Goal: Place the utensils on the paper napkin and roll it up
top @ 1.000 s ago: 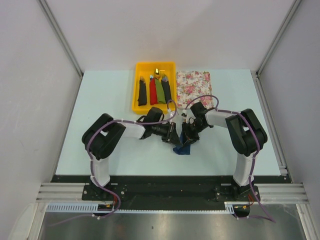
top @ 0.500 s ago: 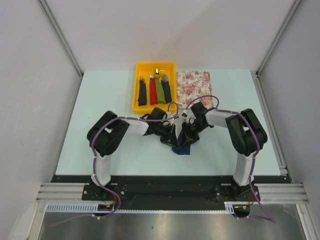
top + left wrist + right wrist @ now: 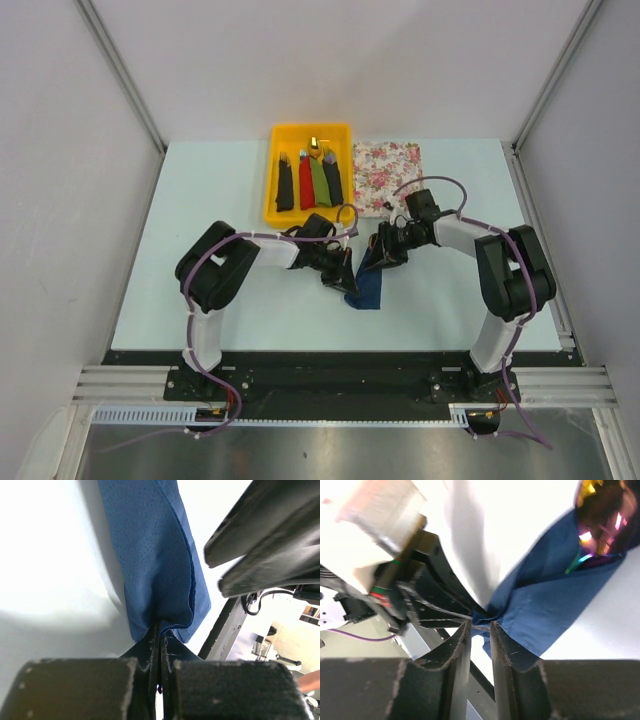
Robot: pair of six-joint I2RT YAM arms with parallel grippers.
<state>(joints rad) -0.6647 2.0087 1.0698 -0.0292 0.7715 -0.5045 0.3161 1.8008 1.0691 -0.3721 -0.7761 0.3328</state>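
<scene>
- The paper napkin [image 3: 368, 292] lay on the worktop [image 3: 220, 190] between the two arms, folded into a narrow navy strip. Its long axis ran near-to-far, with the far end leaning slightly right.
- The left tool [image 3: 158, 630] was clamped on the strip's edge, with the paper drawn into the seam between its fingers.
- The right tool [image 3: 480, 630] stood a narrow slit apart with a napkin corner at its mouth; whether it gripped the paper, I cannot tell.
- The spoon [image 3: 607, 510] poked its iridescent bowl out of one open end of the strip. The second piece could not be made out.
- The main risk, as I judged it, was that the two tools pulling against each other could tear the thin paper.
- A loose wrap could also unroll and let the spoon slide out of that open end.
</scene>
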